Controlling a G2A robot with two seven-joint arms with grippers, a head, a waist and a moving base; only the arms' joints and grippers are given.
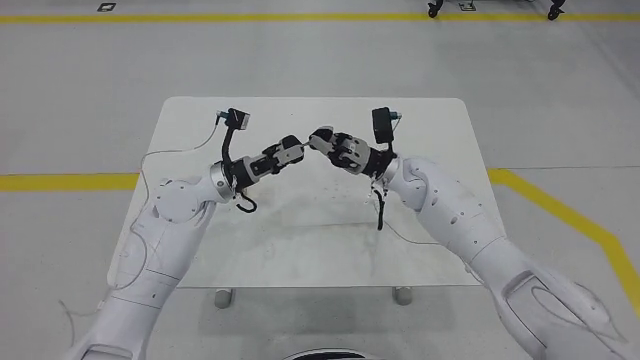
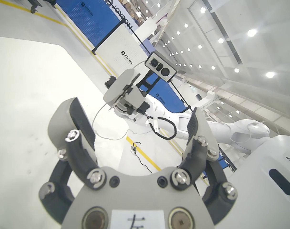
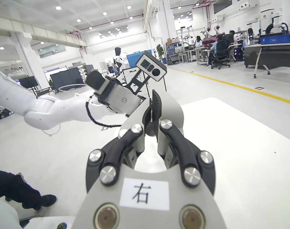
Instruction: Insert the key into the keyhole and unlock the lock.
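While the left gripper (image 2: 135,107), jaws spread wide, faced the right gripper (image 3: 152,101), jaws pressed together, both hung over the table (image 1: 430,230), well inside its edges.

The rounded white table (image 1: 300,245) has a smooth matt top, faintly scuffed with small dark marks. The left gripper (image 2: 135,110) has a matt grey body that looks like metal, with black plastic links, bright polished screw heads (image 2: 180,177) and black ribbed rubbery pads (image 2: 81,117). The right gripper (image 3: 156,103) is finished alike and carries a white paper label (image 3: 145,193). The white arm shells (image 3: 56,111) are glossy, smooth plastic.
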